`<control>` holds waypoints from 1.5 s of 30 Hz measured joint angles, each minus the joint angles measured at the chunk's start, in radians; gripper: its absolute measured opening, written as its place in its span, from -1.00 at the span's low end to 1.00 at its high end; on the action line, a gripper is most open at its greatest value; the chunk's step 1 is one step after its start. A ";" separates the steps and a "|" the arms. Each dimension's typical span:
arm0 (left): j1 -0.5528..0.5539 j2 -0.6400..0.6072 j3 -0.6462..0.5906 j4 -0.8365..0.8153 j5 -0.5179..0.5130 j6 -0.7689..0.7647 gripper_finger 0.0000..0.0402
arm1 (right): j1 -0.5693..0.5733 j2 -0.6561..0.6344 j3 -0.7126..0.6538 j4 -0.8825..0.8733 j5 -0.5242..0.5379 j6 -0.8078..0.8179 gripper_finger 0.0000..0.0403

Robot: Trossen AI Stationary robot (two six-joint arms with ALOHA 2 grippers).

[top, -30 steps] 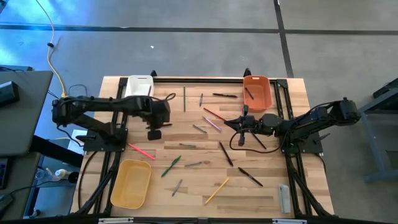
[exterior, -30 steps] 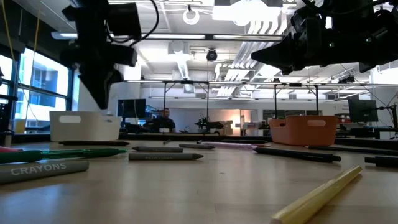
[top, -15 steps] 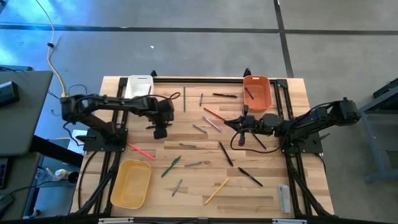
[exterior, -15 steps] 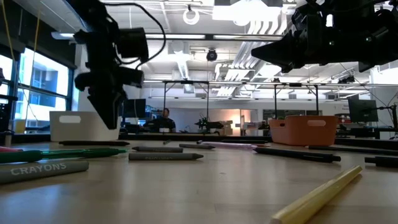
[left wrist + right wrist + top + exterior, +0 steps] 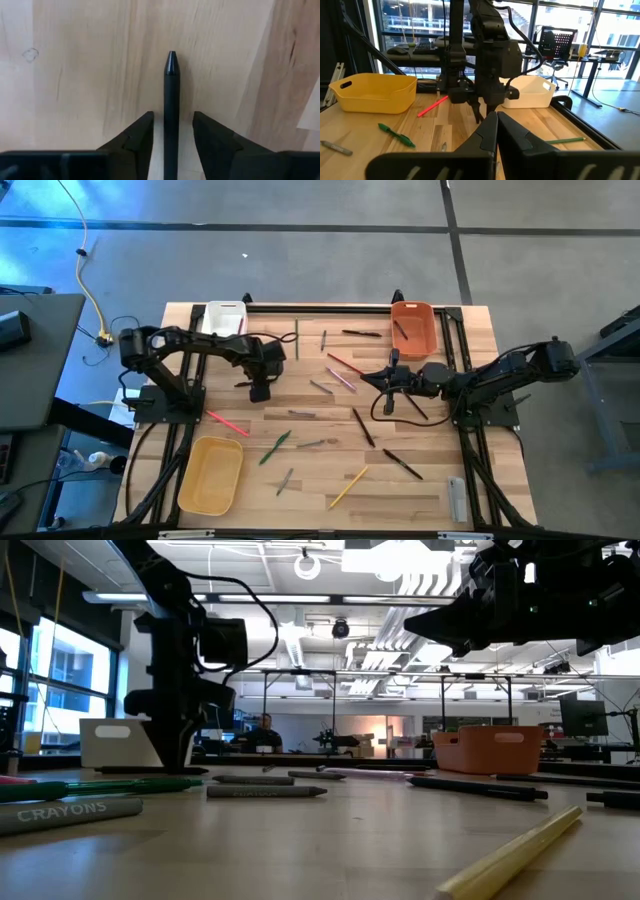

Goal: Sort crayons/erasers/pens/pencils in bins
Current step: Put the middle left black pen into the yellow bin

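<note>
From above, the sorting is looking barely begun: only the orange and white plastic bins are holding a stick or two, while most are lying scattered across the wooden table [image 5: 300,480]. At table height, the left gripper [image 5: 178,745] is reaching down beside the white bin [image 5: 122,743]. In the wrist views, its spread fingers [image 5: 132,145] are straddling a black pointed pencil [image 5: 171,100] lying on the wood, and the right gripper [image 5: 496,131] is hovering pressed together, empty.

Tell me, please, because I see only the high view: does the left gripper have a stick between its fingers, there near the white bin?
Observer: Yes. In the left wrist view a black stick lies on the wood between the open fingers of the left gripper, with a gap on each side.
Operator: How low is the gripper?
Observer: In the low view its tips are down at about the level of the table.
Operator: And the right one?
Observer: The right wrist view shows the right gripper shut, with nothing seen between its fingers.
</note>
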 joint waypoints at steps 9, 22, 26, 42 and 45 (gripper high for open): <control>-0.033 0.005 0.004 0.005 -0.012 0.002 -0.80 | 0.000 0.000 0.000 -0.002 0.000 0.000 -1.00; -0.076 -0.002 0.132 -0.129 0.014 -0.084 -0.95 | 0.000 0.000 0.000 0.000 0.000 -0.001 -1.00; -0.099 -0.035 0.186 -0.183 0.005 -0.140 -0.95 | 0.000 0.000 0.000 0.001 0.001 -0.003 -1.00; -0.458 -0.341 0.288 -0.501 0.085 -0.852 -0.95 | 0.000 0.000 0.000 0.001 -0.001 -0.011 -1.00; -0.606 -0.389 0.283 -0.537 0.058 -1.073 -0.96 | 0.000 0.000 0.000 -0.006 -0.002 -0.011 -1.00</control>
